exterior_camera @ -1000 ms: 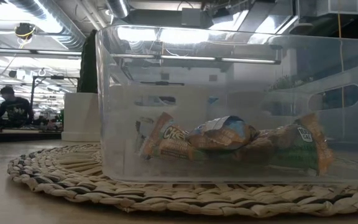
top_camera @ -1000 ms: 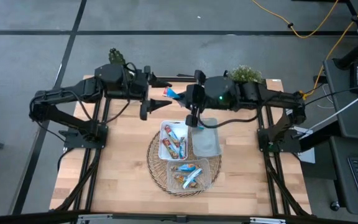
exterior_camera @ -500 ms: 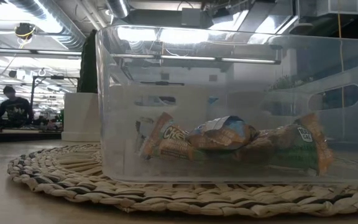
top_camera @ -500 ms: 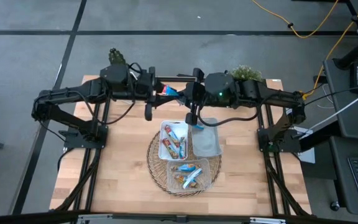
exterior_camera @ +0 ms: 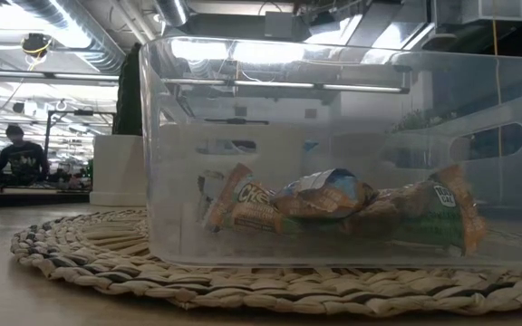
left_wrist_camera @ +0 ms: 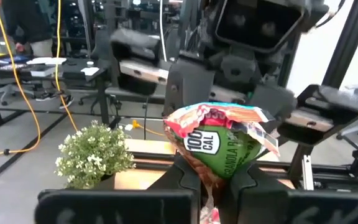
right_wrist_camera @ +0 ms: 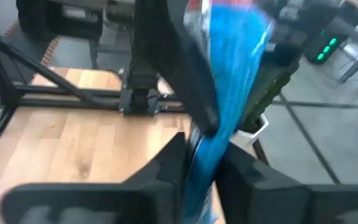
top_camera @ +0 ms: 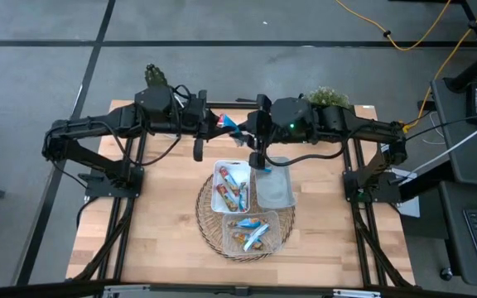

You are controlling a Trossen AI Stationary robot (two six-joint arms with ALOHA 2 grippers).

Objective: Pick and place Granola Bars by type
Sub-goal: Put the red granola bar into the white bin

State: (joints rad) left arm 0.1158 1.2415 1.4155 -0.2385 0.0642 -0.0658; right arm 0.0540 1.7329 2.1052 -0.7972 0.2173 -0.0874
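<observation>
One granola bar (top_camera: 228,122) hangs high over the far part of the table, between my two grippers. Its wrapper shows red and green in the left wrist view (left_wrist_camera: 219,143) and blue in the right wrist view (right_wrist_camera: 229,74). My left gripper (top_camera: 219,122) is shut on the bar's left end. My right gripper (top_camera: 240,128) faces it and is letting go of the other end. More granola bars lie in the white tray (top_camera: 219,199) and in the clear bin (top_camera: 281,236), (exterior_camera: 166,136). My left gripper (left_wrist_camera: 216,183) pinches one end of the bar (left_wrist_camera: 211,175) between its two fingers, reaching level from the table's left. The bar stands out past the fingertips, lifted clear of everything below. My right gripper (right_wrist_camera: 202,165) has the bar's blue end (right_wrist_camera: 204,146) between its two fingers (right_wrist_camera: 169,168), reaching level from the table's right. The fingers lie along the bar. The bar is clear of the table.
The two trays and the bin sit on a round woven mat (top_camera: 207,219) at the table's middle. The grey tray (top_camera: 276,189) has a bar's blue end showing at its far left corner. Small plants stand at the far edge (top_camera: 156,76), (top_camera: 328,98). Bare wood (top_camera: 131,232) lies left and right of the mat.
My left gripper has moved toward the table's right, up to the bar held by my right gripper. Its wide-open fingers have shut on the bar's free end. The bar has stayed aloft in about the same place.
</observation>
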